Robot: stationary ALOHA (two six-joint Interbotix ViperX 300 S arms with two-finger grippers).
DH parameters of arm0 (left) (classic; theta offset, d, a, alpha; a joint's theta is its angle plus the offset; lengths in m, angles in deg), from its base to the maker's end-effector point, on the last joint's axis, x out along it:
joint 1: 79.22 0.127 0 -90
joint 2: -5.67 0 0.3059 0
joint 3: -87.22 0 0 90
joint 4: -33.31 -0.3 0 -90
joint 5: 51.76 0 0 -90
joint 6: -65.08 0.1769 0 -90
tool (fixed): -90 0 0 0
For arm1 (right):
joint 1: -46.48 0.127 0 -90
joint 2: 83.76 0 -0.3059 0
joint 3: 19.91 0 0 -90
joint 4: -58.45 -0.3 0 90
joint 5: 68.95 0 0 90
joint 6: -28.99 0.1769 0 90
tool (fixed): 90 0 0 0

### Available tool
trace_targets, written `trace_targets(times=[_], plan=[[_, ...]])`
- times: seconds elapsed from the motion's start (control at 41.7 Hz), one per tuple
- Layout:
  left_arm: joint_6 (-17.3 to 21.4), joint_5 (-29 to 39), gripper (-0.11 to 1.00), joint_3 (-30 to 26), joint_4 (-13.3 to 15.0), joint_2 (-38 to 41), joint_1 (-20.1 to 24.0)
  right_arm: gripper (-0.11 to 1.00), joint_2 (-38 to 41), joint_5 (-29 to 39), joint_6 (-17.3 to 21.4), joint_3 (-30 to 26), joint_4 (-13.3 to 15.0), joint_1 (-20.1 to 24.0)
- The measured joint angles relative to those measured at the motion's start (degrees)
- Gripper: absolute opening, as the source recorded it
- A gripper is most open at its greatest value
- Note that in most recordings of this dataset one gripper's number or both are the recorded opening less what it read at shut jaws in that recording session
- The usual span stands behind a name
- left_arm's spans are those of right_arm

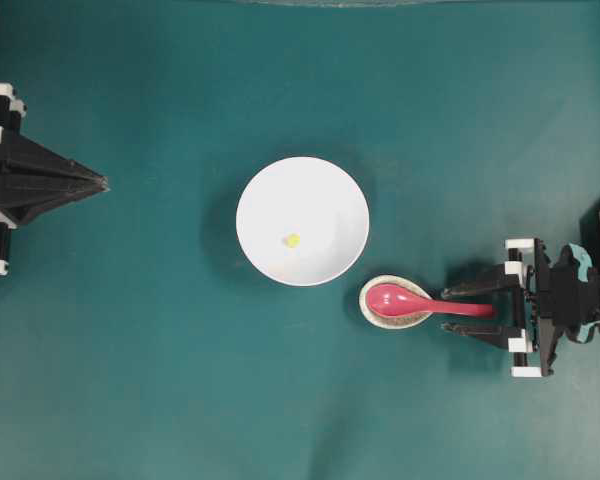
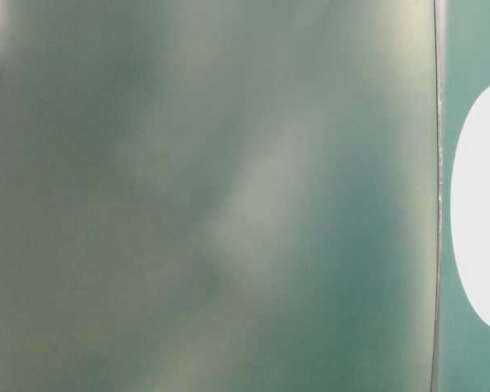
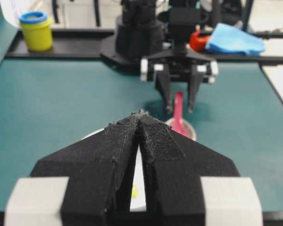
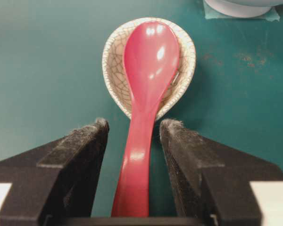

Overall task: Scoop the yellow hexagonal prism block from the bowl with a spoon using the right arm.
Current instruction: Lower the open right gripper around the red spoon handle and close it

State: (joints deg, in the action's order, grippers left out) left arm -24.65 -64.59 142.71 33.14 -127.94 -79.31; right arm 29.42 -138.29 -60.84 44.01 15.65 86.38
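One white bowl [image 1: 302, 221] sits mid-surface [image 1: 160, 380] from above, green room all round, a tiny yellow block [image 1: 292, 240] inside. Left gripper [image 3: 140, 123] is pressed together. Right wrist view: the shiny red spoon [image 4: 146, 94] rests in a crackled dish [image 4: 114, 66], handle between the wide right gripper [image 4: 133, 126], untouched.
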Motion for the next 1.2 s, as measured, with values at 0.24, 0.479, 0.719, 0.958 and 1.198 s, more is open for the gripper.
trace_targets(times=[0.24,0.479,0.719,0.958,1.198], plan=[[0.0,0.09,0.03,0.0,-0.09,0.0,-0.09,0.53,0.0,0.18,0.0,-0.09,-0.62,0.0],[0.0,0.09,0.03,0.0,-0.09,0.0,0.0,0.53,0.0,1.85,0.0,-0.35,-1.41,0.0],[0.0,0.09,0.03,0.0,0.0,-0.09,0.0,0.53,0.0,1.93,0.0,-0.53,-1.49,0.0],[0.0,0.0,0.03,0.0,0.0,0.0,0.0,0.47,0.0,2.11,0.0,-0.44,-1.49,0.0],[0.0,0.09,0.03,0.0,-0.09,0.0,0.0,0.39,0.0,2.11,0.0,-0.53,-1.49,0.0]])
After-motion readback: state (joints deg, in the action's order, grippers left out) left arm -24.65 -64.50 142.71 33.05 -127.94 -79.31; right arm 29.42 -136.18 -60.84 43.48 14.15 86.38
